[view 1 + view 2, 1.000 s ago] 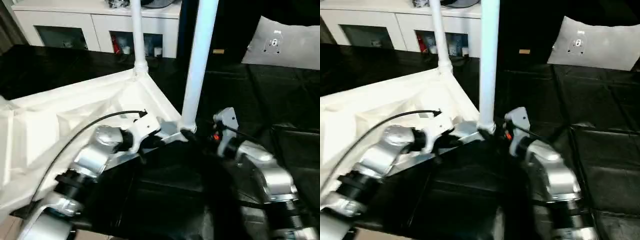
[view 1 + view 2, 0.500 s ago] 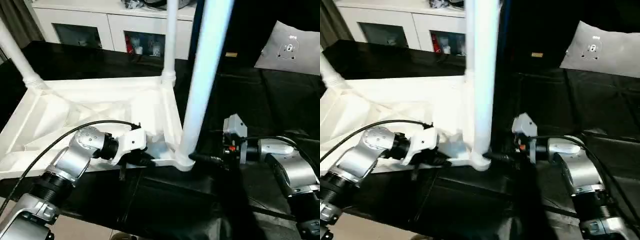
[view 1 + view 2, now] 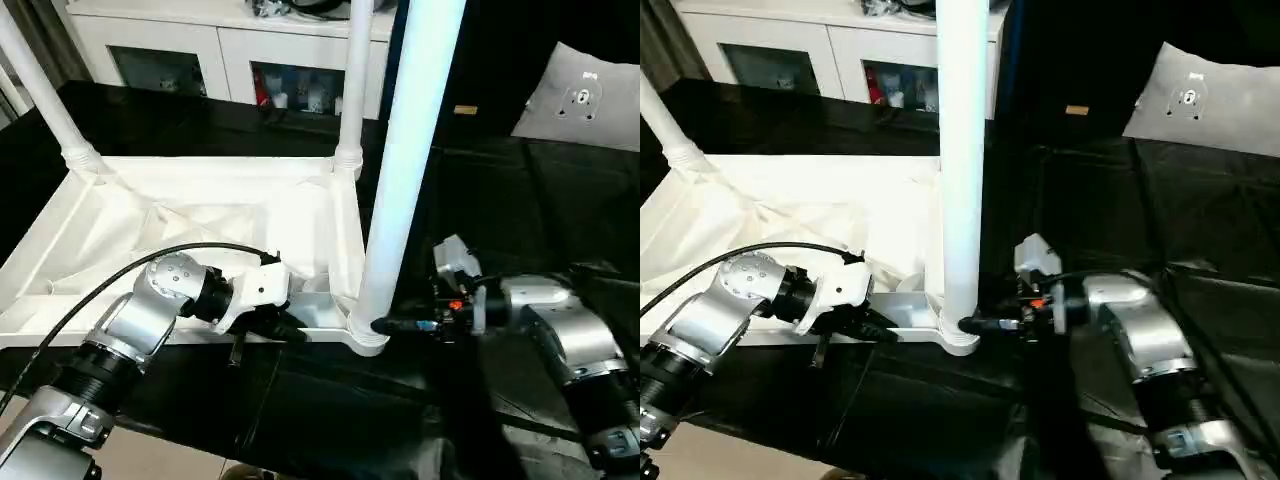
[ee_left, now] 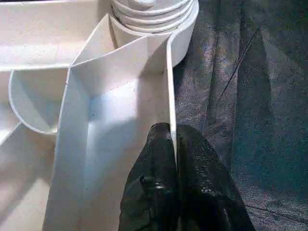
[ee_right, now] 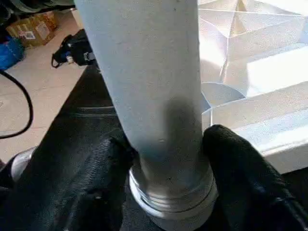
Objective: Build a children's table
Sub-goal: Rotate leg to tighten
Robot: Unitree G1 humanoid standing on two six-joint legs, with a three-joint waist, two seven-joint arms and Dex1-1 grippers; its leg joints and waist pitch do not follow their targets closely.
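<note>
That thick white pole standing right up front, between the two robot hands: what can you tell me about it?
It is a table leg, a smooth round tube of white plastic, standing upright with its top running out of the picture. Its foot has ridged rings and sits in the near corner socket of the upside-down white tabletop. The right gripper holds it just above the rings, one black finger on each side. Two more legs stand at the far corners.

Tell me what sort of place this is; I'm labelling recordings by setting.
Probably a home-like room or staged living space: a white cabinet with glass doors along the back, a grey cushion on the black-covered surface, and bare floor with boxes.
</note>
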